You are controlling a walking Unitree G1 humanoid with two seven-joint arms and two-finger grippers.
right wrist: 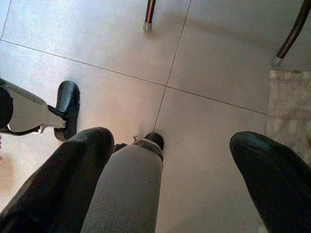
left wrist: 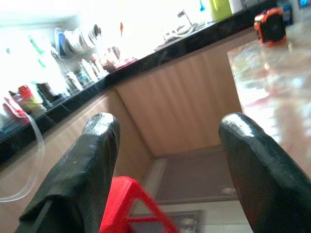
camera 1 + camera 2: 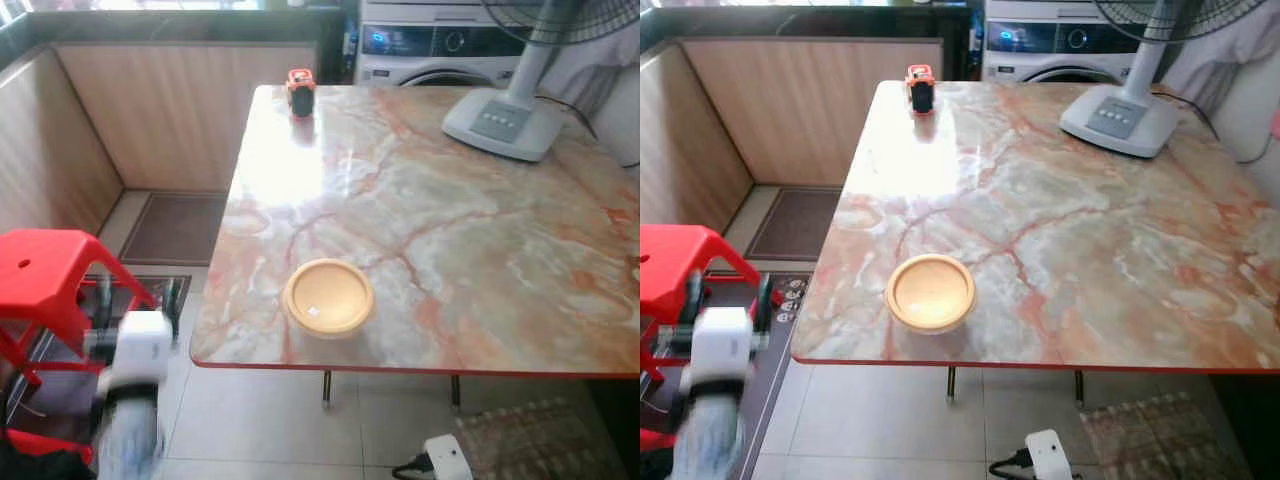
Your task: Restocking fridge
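The left arm (image 3: 130, 400) is nearest, blurred, low at the counter's near left corner beside a red stool (image 3: 45, 275). Its claw (image 2: 170, 160) points past the stool toward a wood-panelled wall, black fingers (image 2: 77, 179) spread wide with nothing between them.

The right claw (image 1: 170, 179) hangs low over the tiled floor (image 1: 204, 63), fingers also spread and empty, with the robot's own grey leg and black foot below it and two counter legs (image 1: 148, 14) farther on.

On the marbled counter (image 3: 450, 230) a round yellow bowl (image 3: 328, 297) sits close to the near edge, towards the left corner, well apart from everything else. At the far left corner stands a small orange-and-black object, too small to make out. A white fan base (image 3: 500, 120) rests at the far right. Behind the counter is a washing machine (image 3: 430, 50). The right claw's white housing shows under the near edge. A brown mat (image 3: 175, 228) lies by the wall.
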